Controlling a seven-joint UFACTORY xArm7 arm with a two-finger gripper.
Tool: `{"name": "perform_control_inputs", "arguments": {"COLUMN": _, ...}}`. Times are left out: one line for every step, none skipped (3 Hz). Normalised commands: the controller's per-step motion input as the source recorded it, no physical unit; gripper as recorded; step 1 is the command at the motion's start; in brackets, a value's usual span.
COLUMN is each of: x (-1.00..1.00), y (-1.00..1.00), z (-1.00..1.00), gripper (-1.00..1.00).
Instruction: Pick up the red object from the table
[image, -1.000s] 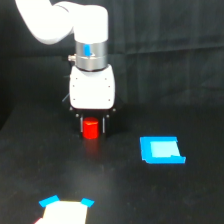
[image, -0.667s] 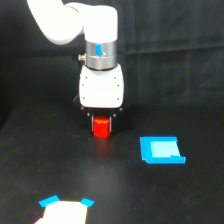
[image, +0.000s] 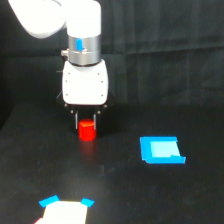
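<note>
The red object (image: 86, 130) is a small bright red-orange block sitting between the two dark fingers under the white gripper body. My gripper (image: 86, 124) points straight down over the black table (image: 120, 190), left of centre in the exterior view, and is shut on the block. The block's lower half shows below the fingertips. Whether its bottom touches the table or hangs just above it cannot be told.
A flat blue square piece (image: 161, 150) lies on the table to the exterior view's right of the gripper. A white piece with blue corners (image: 65, 210) sits at the bottom edge. A black curtain (image: 165, 55) hangs behind.
The gripper and the red block between its fingers first shifted towards the exterior view's right, then back left. The blue piece and the white piece stayed in place.
</note>
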Motion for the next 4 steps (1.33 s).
{"name": "perform_control_inputs", "arguments": {"x": -0.92, "y": 0.77, "z": 1.00, "gripper": 0.07}}
{"name": "perform_control_inputs", "arguments": {"x": -0.95, "y": 0.90, "z": 0.91, "gripper": -0.26}}
{"name": "perform_control_inputs", "arguments": {"x": -0.58, "y": -0.86, "z": 1.00, "gripper": -1.00}}
{"name": "perform_control_inputs", "arguments": {"x": -0.11, "y": -0.54, "z": 0.97, "gripper": -1.00}}
